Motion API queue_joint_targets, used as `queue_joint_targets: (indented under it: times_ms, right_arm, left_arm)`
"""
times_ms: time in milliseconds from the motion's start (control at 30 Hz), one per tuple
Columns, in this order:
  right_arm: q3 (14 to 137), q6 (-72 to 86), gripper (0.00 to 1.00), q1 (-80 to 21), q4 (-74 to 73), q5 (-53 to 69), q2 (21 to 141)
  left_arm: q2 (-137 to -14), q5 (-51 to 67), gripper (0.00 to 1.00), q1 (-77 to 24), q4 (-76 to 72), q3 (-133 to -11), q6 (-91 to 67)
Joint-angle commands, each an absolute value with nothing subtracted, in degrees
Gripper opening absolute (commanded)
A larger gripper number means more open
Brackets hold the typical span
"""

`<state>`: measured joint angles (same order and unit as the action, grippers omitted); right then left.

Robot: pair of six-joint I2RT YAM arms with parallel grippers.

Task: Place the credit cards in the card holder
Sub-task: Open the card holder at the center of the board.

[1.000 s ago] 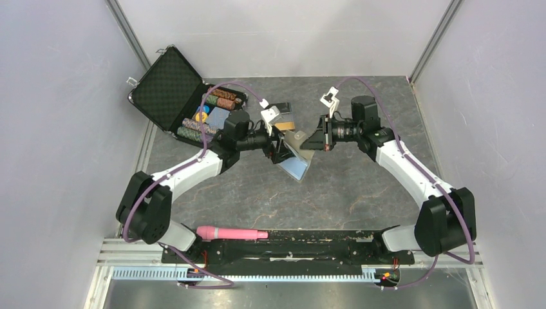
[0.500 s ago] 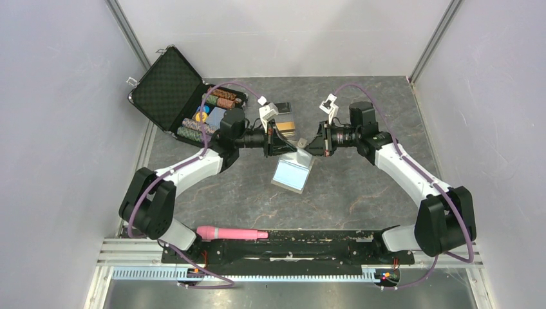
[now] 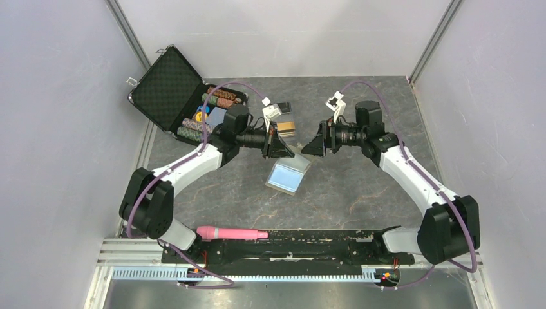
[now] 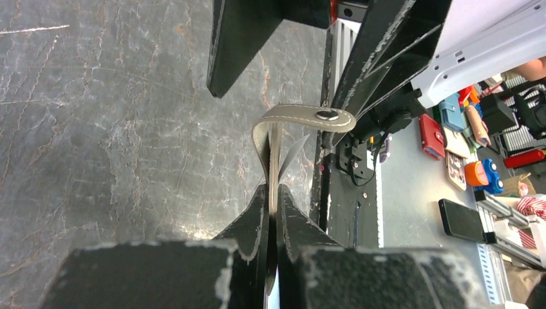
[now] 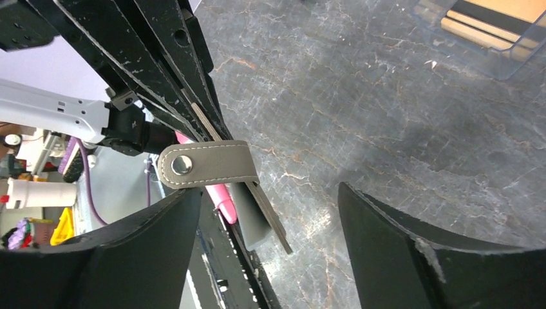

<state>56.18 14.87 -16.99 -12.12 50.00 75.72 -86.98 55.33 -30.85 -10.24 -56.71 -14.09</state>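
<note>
Handover: small taupe grey-brown folding card holder (image 3: 288, 176) has changed arms.
Top: left gripper (image 3: 282, 148) now pinches its edge; right gripper (image 3: 311, 144) released, jaws wide. Left wrist: jaws clamped tight on it. Right wrist: closing tab (image 5: 206, 165) between spread fingers.

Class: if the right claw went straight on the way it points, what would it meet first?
Probably the card holder, its tab foremost, pinched in the left claw; depth is unclear.
</note>
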Motion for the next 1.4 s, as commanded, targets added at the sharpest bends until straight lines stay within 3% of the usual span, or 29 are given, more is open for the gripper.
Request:
queue_joint_targets:
  times_ms: [0,200,367,500,633,700,733,900,967,1000,1233,1367]
  right_arm:
    - [56.7,10.4,0.83,-16.4,-13.6,50.6,73.6]
    - [55.8,7.6,0.88,-18.5,-14.4,55.6,75.5]
    - [58.0,6.6,0.84,-24.1,-14.6,56.9,78.8]
    - [58.5,5.4,0.64,-26.0,-15.6,56.6,81.8]
    - [58.9,3.9,0.26,-26.1,-16.8,56.3,82.9]
    - [59.2,3.7,0.01,-26.1,-17.3,55.4,83.1]
    - [59.3,3.8,0.00,-26.0,-17.4,54.1,83.1]
    - [58.9,6.0,0.00,-25.2,-17.2,49.5,82.8]
    - [57.6,7.9,0.00,-24.0,-15.7,47.9,82.0]
    - [56.3,9.3,0.00,-23.0,-14.5,47.3,81.4]
    - [42.6,23.4,0.00,-12.7,-0.9,44.2,74.9]
    - [33.6,30.9,0.00,-8.2,7.6,42.0,72.1]
  left_arm:
    - [-86.1,57.1,0.02,-30.5,1.5,-61.5,-7.4]
    - [-84.7,58.6,0.02,-30.5,2.8,-61.7,-7.9]
    - [-84.5,58.9,0.02,-30.5,2.9,-62.0,-8.7]
    - [-84.3,58.1,0.02,-30.5,1.9,-62.3,-9.4]
    - [-83.6,56.4,0.03,-30.5,0.2,-61.9,-9.9]
    - [-83.4,55.1,0.13,-30.5,-1.2,-61.9,-9.8]
    - [-83.2,53.6,0.26,-30.5,-1.3,-62.0,-9.9]
    - [-81.0,45.5,0.67,-30.5,-3.1,-60.9,-9.1]
    - [-79.6,41.7,0.96,-30.5,-5.0,-59.6,-9.2]
    - [-78.9,39.4,1.00,-30.5,-6.1,-58.8,-9.4]
    - [-77.1,25.4,1.00,-30.0,-6.1,-57.4,-17.9]
    - [-79.6,23.8,1.00,-28.5,-0.5,-60.4,-25.7]
